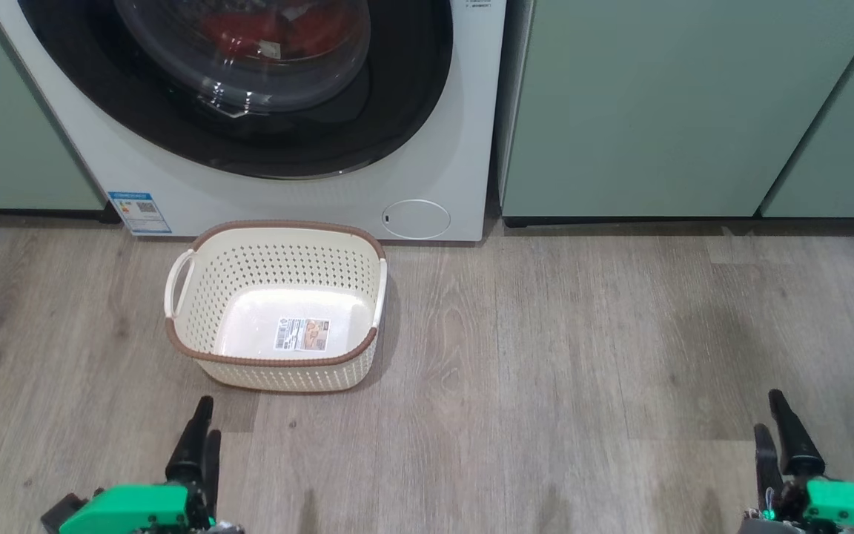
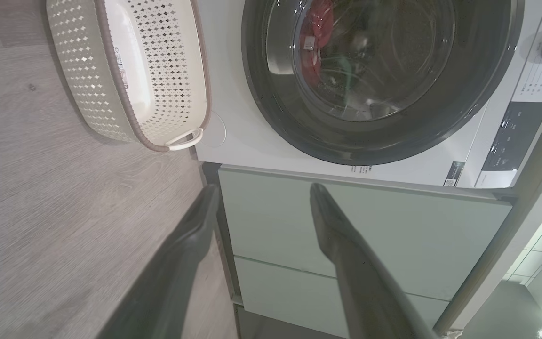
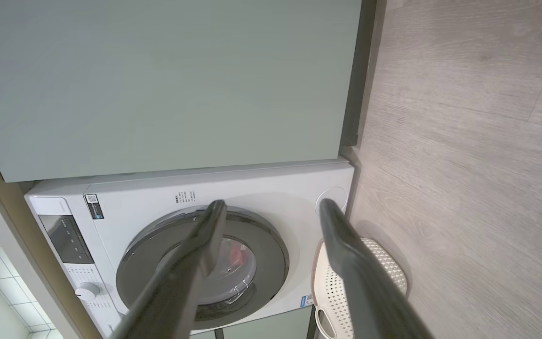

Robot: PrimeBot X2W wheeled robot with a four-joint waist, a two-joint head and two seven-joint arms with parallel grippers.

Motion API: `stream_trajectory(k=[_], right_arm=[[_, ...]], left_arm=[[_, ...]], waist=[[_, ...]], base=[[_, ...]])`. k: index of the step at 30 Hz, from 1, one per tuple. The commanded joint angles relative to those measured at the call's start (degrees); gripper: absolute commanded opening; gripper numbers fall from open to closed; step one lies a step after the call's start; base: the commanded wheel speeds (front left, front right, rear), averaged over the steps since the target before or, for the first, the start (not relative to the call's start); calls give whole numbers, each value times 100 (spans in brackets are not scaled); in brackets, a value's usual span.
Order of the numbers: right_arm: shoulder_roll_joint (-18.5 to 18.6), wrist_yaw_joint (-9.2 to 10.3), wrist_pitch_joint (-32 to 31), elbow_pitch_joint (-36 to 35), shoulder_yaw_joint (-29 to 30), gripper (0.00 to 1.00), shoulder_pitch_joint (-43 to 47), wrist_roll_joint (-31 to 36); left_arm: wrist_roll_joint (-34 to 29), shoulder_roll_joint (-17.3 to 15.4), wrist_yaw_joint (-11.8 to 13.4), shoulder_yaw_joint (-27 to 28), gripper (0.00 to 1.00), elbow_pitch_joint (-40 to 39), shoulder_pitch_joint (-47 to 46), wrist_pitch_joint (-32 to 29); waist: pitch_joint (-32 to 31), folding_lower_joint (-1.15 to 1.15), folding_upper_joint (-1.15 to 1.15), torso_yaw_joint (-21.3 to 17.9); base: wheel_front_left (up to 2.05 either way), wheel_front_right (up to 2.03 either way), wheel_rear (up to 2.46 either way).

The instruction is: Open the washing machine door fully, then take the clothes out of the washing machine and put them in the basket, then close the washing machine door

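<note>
Closed washing machine door lies well ahead of left gripper, well left of right gripper; both finger pairs apart, empty

Even, soft indoor light, bright overall; glare streaks on the washing machine door window, and a white hot spot on the basket bottom. Faint soft shadows on the floor, right of the basket. Wrist views bend straight edges; left end effector and right end effector render soft, near the lens.
</note>
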State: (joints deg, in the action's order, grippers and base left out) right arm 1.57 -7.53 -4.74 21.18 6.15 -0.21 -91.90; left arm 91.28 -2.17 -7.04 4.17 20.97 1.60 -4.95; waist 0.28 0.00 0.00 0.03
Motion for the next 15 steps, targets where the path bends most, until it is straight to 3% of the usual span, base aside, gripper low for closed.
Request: stream_trajectory(k=[1, 15], right_arm=[[41, 0, 65, -219, -25, 100, -247, 105], [52, 1, 298, -552, -208, 100, -379, 1315]], left_arm=[[-117, -29, -4, 20, 100, -213, -266, 64], [-1220, -29, 25, 142, 100, -451, -383, 299]], waist=[[2, 0, 0, 1], [31, 0, 0, 24]], base=[[0, 0, 0], [0, 0, 0]])
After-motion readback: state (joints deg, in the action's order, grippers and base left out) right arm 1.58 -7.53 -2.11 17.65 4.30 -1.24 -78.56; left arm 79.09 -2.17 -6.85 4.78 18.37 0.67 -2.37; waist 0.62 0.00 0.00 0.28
